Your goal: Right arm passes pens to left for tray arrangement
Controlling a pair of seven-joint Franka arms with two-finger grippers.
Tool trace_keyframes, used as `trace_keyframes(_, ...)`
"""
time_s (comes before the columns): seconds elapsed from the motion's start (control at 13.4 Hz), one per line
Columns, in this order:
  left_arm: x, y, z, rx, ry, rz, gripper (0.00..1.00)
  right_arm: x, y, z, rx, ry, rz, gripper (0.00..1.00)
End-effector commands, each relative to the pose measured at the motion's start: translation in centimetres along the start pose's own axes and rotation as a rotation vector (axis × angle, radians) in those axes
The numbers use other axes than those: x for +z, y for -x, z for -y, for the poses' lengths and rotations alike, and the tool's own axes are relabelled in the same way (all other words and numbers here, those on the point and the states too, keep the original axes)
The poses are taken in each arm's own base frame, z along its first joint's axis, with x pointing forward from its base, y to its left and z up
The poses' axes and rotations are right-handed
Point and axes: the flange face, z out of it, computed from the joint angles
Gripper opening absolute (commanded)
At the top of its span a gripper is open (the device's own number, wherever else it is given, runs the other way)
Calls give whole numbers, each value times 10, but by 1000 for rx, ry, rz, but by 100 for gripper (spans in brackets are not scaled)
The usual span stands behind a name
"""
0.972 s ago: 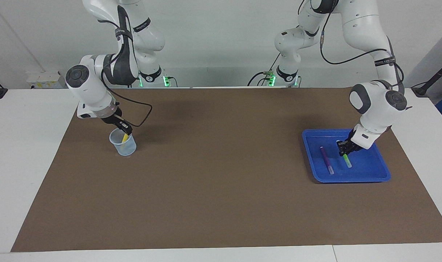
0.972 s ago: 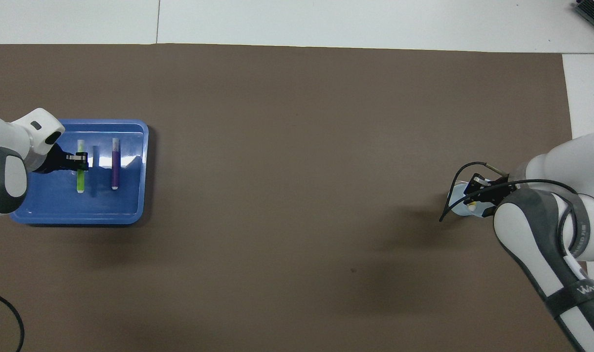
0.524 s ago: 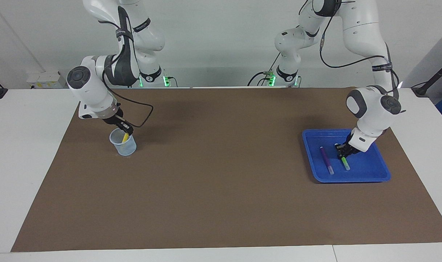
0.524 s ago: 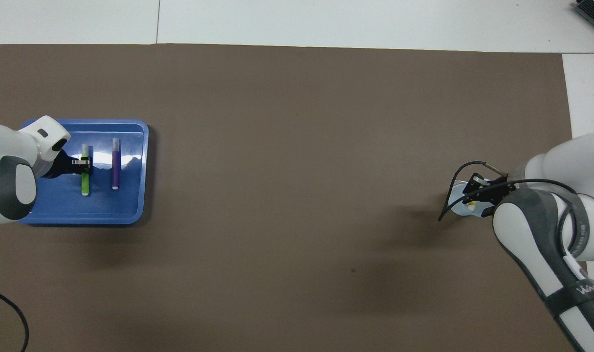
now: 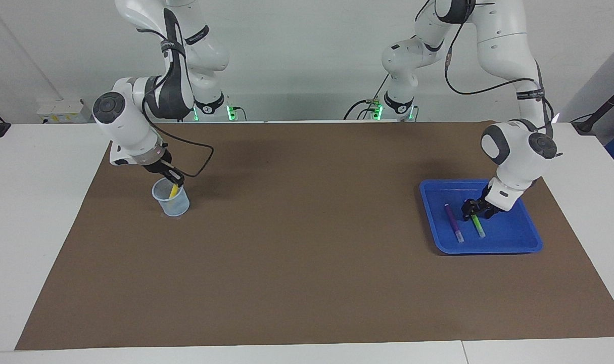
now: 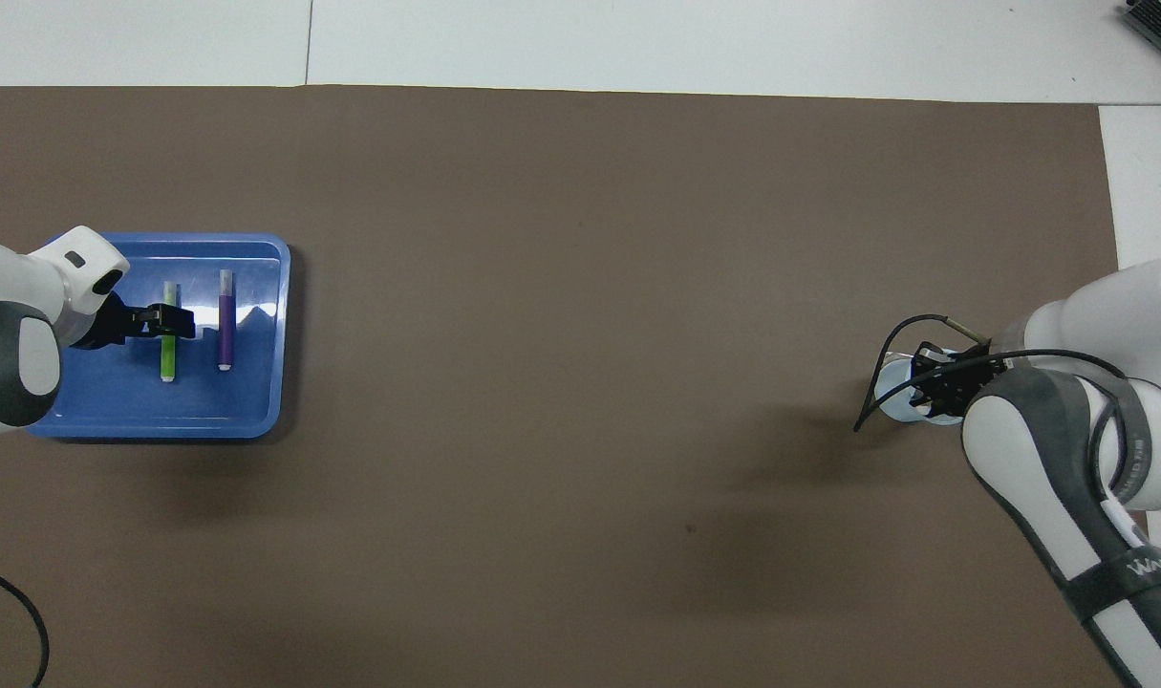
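Observation:
The blue tray (image 5: 514,233) (image 6: 112,401) sits toward the left arm's end of the table. A purple pen (image 5: 454,223) (image 6: 225,319) and a green pen (image 5: 479,227) (image 6: 168,352) lie side by side in it. My left gripper (image 5: 474,209) (image 6: 170,322) is low over the green pen, open, with a finger on each side of it. At the right arm's end, a yellow pen (image 5: 173,192) stands slanted in a small translucent cup (image 5: 175,205) (image 6: 888,394). My right gripper (image 5: 175,180) (image 6: 929,380) reaches into the cup's mouth and is shut on the pen's upper end.
A brown mat (image 5: 307,242) covers most of the white table. A black cable (image 5: 200,156) loops from the right wrist above the mat beside the cup. Another dark cable (image 6: 11,612) hangs from the left arm above the mat's edge.
The left gripper lowered the green pen flat into the tray and opened, letting it go. The right gripper closed on the yellow pen's top in the cup.

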Motion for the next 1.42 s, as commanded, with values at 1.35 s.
trace_keyframes(1.35, -259, 58, -194, -832, 388, 323, 100, -162, 156, 120, -827, 62, -64, 0)
